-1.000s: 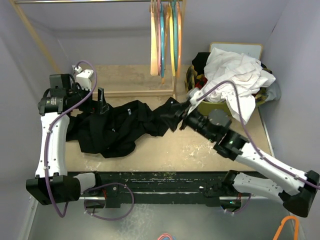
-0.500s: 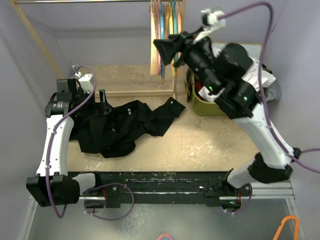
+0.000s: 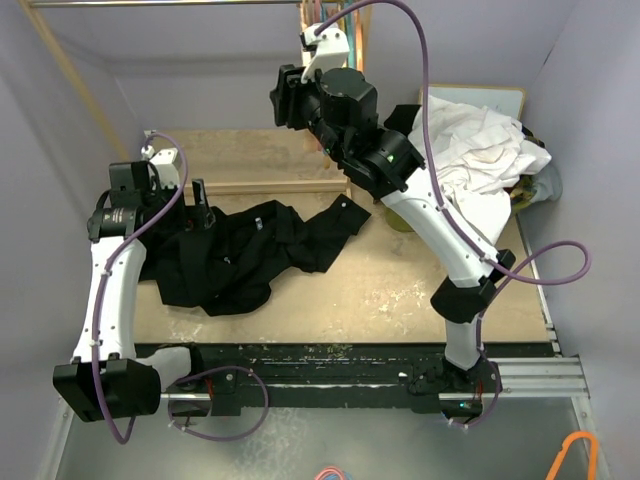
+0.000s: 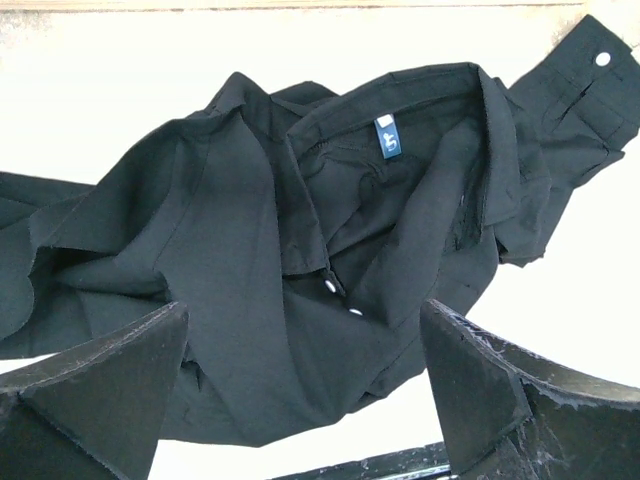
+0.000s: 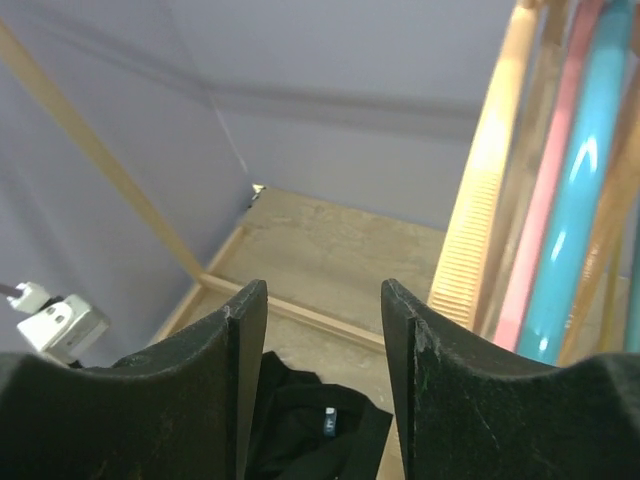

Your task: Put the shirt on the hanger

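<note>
One garment, the shirt point(image 3: 235, 265), lies crumpled on the left half of the tabletop point(image 3: 390, 290), collar opened upward and one cuffed sleeve trailing toward the centre; it is not yet on the hanger point(image 5: 482, 210), which hangs at the rack by the far edge. Step in hand, as judged: fetching the hanger. The right gripper point(image 5: 320, 300) sits high at the rack with its fingers parted and nothing between them, the hanger just beside them; the next move calls for shifting sideways until the thin arm sits between the fingers, then closing and unhooking. The left gripper point(image 4: 305, 320) hovers over the collar, spread wide and empty. Shirt: soft matt black weave, small blue label point(image 4: 387, 137), white snaps. Hanger: pale cream, flat, finely ribbed. Beside it hang a pink hanger point(image 5: 548, 230) and a teal hanger point(image 5: 590, 200), smooth and glossy
</note>
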